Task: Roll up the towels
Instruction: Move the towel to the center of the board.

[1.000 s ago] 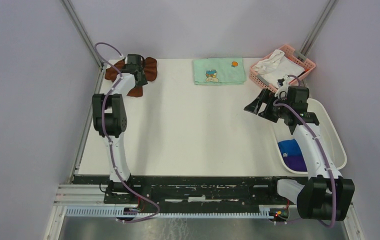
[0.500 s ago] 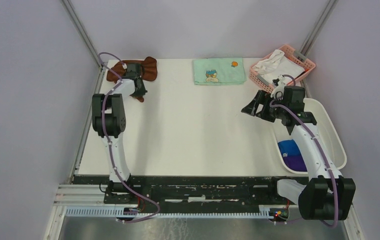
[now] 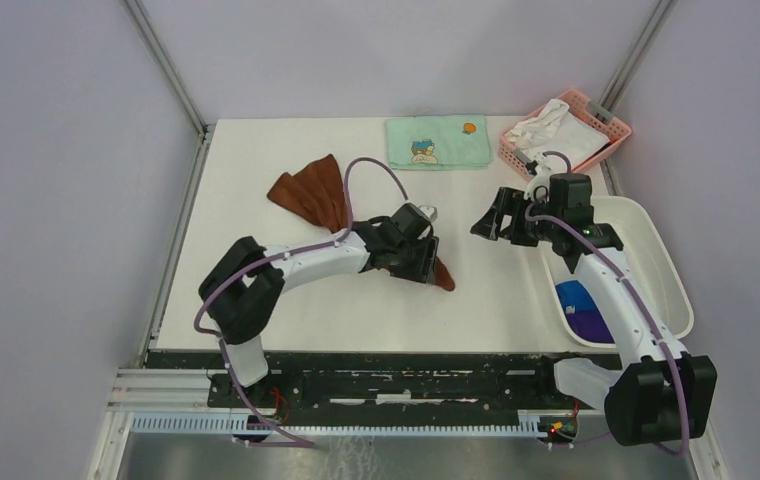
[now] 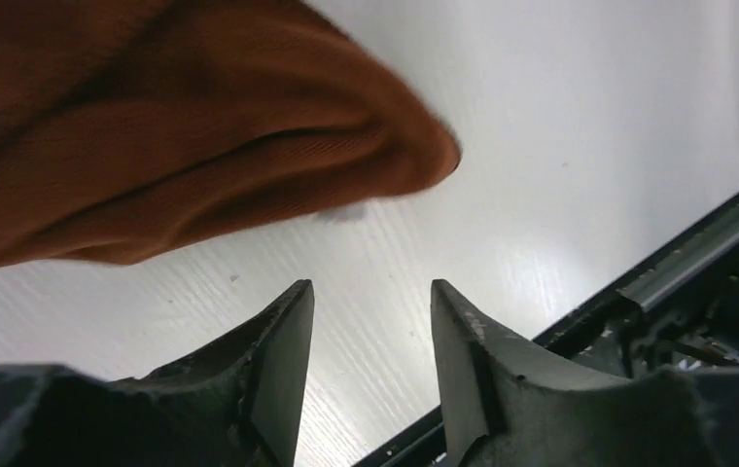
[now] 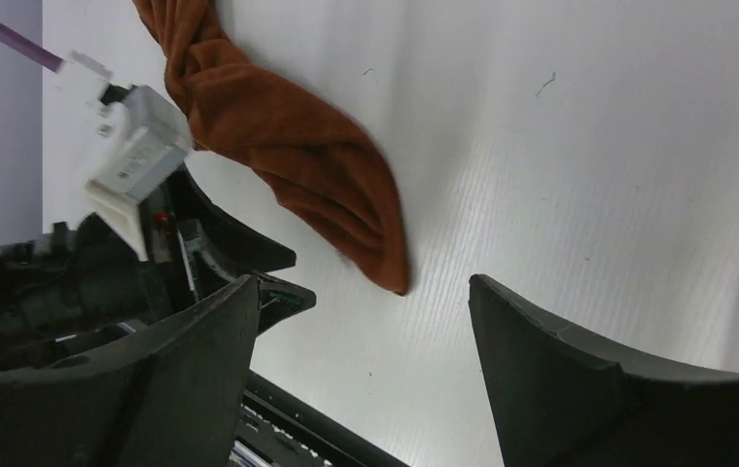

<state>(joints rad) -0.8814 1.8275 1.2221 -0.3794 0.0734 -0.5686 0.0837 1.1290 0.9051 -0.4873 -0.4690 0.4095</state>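
The rust-brown towel (image 3: pixel 308 192) lies twisted in a long strip from the back left toward the table's middle front. Its pointed end (image 4: pixel 200 126) rests on the table just beyond my left gripper (image 4: pixel 370 292), which is open with only bare table between its fingers. In the top view the left gripper (image 3: pixel 428 264) sits right at that end. My right gripper (image 3: pixel 486 225) hovers open to the right of it; the towel tip (image 5: pixel 346 195) lies just ahead of the right gripper (image 5: pixel 364 282). The royal blue towel (image 3: pixel 579 296) and dark purple towel (image 3: pixel 596 324) lie in the white tub (image 3: pixel 656 250).
A pale green cartoon-print towel (image 3: pixel 437 142) lies flat at the back middle. A pink basket (image 3: pixel 611 125) holding a white cloth (image 3: pixel 546 125) stands at the back right. The black rail of the table's front edge (image 4: pixel 677 282) runs close to the left gripper.
My left arm swung from the back-left corner to the middle front, dragging the brown towel out into a long strip, and its jaws have opened off it. The right gripper crept left.
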